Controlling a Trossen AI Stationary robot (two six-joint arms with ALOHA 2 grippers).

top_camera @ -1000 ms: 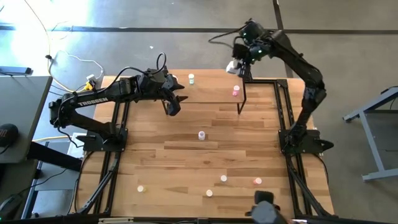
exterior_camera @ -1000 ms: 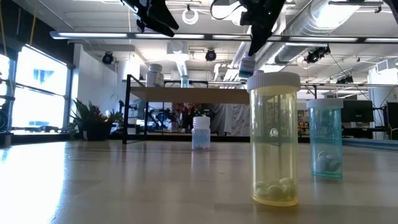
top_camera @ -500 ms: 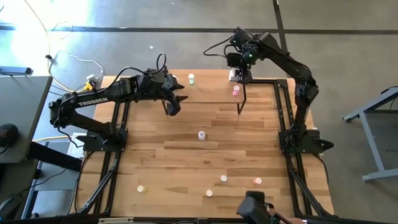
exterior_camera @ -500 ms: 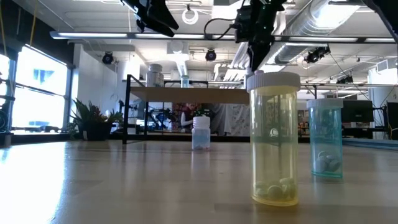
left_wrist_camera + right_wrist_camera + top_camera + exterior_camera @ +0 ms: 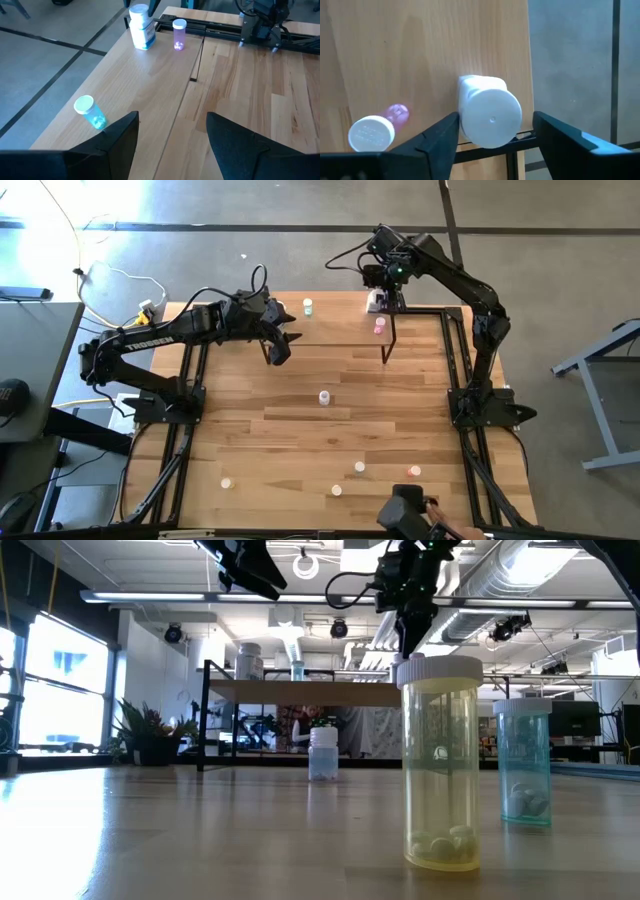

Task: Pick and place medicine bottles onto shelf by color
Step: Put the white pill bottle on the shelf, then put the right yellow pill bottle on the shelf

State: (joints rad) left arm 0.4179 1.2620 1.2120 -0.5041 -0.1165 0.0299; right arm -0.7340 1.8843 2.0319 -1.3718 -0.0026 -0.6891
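Right hand (image 5: 492, 142) spread apart above the large white bottle (image 5: 489, 111), now standing on the shelf (image 5: 420, 45) beside the pink bottle (image 5: 372, 131). Release step apparently; next, lift clear. Left hand (image 5: 170, 142) apart, waiting near shelf.

The 2 dark arms reach in from opposite sides of the high view. The left arm stretches from its base at the left edge toward the upper middle, and the left gripper (image 5: 277, 348) hangs there, pointing more sideways than down, its 2 fingers (image 5: 117, 142) spread with a clear gap between them. The right arm rises from its base at right and bends over to the top centre, where the right gripper (image 5: 386, 297) points straight down, its fingers (image 5: 440, 137) parted wide.
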